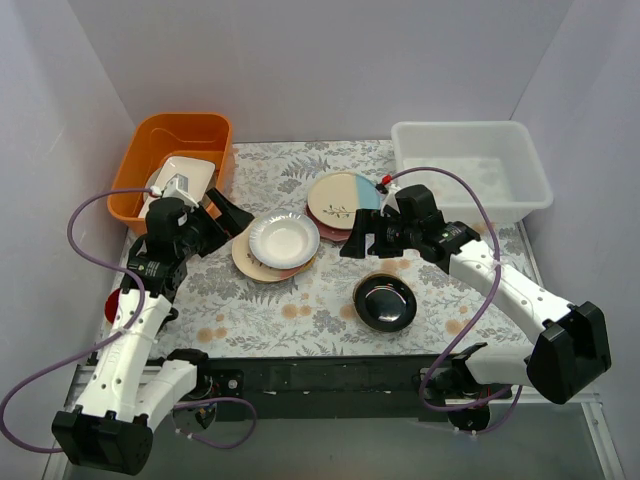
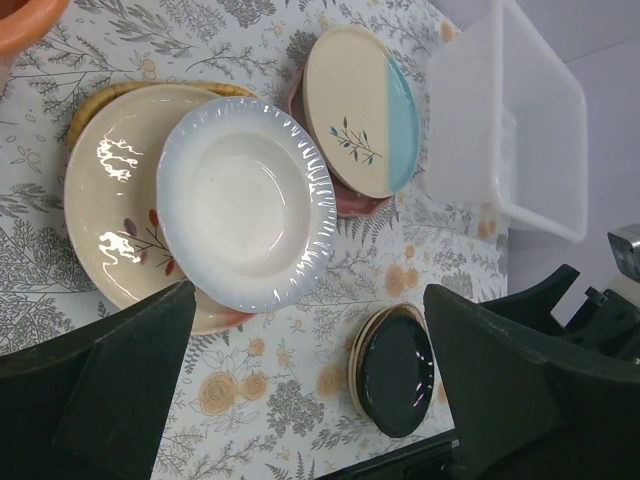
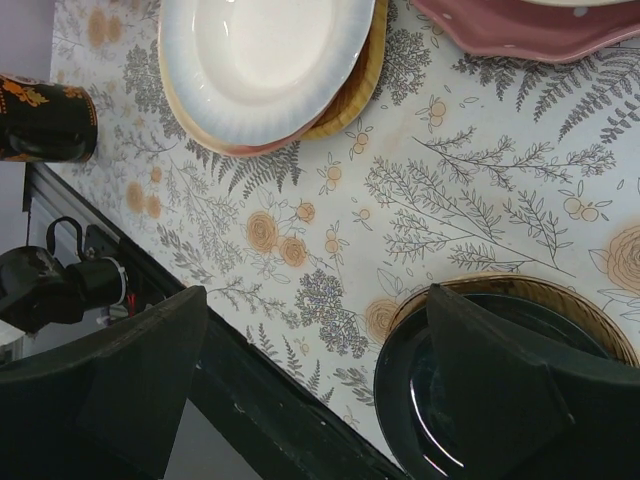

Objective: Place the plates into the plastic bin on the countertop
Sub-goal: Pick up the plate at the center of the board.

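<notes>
1. Spread wide and holding nothing, the left gripper (image 1: 232,218) (image 2: 308,295) sits just left of the white scalloped plate (image 1: 284,239) (image 2: 245,205), its fingers pointing toward it. No fingertip touches the stack under that plate.
2. The right gripper (image 1: 358,240) (image 3: 318,295) is to the right of the white scalloped plate. Its jaws are also wide apart and empty, with bare countertop (image 1: 270,175) showing between them in its wrist view.
3. The white scalloped plate tops a stack. Directly under it lies the cream-and-pink plate (image 2: 110,220). Under that lies the mustard yellow plate (image 3: 365,75), of which only the rim shows.
4. Behind and to the right of the white scalloped plate, close by, the cream-and-blue plate (image 1: 343,196) (image 2: 360,110) rests on the pink dotted plate (image 3: 520,30).
5. Nearer the arm bases and to the right of the white scalloped plate, apart from it, the black plate (image 1: 385,302) (image 2: 397,375) lies upright on a tan-rimmed plate. The lower plate's tan rim shows in the right wrist view, where one finger overlaps it.
6. The plastic bin (image 1: 455,128) (image 2: 500,120) stands well to the right of and behind the white scalloped plate, at the far right corner. All seven plates lie outside it.
7. Left of and behind the white scalloped plate, the orange tub (image 1: 180,135) holds a white rectangular dish (image 1: 185,175).
</notes>
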Available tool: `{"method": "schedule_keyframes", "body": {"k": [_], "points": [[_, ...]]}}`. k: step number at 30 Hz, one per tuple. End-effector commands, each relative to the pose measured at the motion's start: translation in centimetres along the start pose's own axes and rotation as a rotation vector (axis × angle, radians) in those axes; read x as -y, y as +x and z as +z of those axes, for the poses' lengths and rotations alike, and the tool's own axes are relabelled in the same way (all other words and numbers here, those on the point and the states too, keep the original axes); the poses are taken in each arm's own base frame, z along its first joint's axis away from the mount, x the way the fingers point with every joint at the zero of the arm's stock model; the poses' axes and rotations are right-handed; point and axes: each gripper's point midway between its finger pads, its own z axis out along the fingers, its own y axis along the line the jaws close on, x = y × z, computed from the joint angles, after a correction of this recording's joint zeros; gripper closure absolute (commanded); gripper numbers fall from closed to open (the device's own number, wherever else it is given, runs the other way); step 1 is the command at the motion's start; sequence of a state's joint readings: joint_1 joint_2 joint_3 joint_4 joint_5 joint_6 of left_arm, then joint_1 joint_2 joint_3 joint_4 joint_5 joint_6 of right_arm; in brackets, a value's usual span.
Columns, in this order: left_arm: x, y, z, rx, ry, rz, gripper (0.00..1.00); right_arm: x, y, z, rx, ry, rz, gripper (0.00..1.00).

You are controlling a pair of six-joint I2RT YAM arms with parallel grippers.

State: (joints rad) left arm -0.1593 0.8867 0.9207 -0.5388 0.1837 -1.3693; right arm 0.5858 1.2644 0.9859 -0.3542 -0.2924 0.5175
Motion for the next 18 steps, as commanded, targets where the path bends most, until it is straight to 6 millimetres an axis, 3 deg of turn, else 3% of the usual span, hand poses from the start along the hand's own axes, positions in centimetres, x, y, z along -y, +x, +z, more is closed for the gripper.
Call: {"method": "schedule_keyframes", "body": {"k": [1, 7, 9, 14, 18], "points": [[2.0, -0.8, -1.5, 0.045, 0.095, 0.02, 0.02, -0.7, -1.2, -0.3, 0.028, 0.004, -0.007, 0.02], [2.1, 0.8, -1.1, -0.036, 0.123, 0.016, 0.02, 0.1, 0.4, 1.2, 0.016, -0.026, 0.024, 0.02], [1.9, 1.4, -0.8, -0.061, 0.123, 0.008, 0.02, -0.5, 0.6, 1.9, 0.004, -0.08, 0.029, 0.02], [-0.5, 3.6, 1.2, -0.149, 0.03, -0.089, 0.02, -0.7, 0.6, 3.3, -0.035, -0.108, 0.043, 0.06], [-2.6, 5.3, 2.7, -0.209, -0.052, -0.146, 0.02, -0.9, 0.5, 3.3, -0.037, -0.115, 0.042, 0.08]]}}
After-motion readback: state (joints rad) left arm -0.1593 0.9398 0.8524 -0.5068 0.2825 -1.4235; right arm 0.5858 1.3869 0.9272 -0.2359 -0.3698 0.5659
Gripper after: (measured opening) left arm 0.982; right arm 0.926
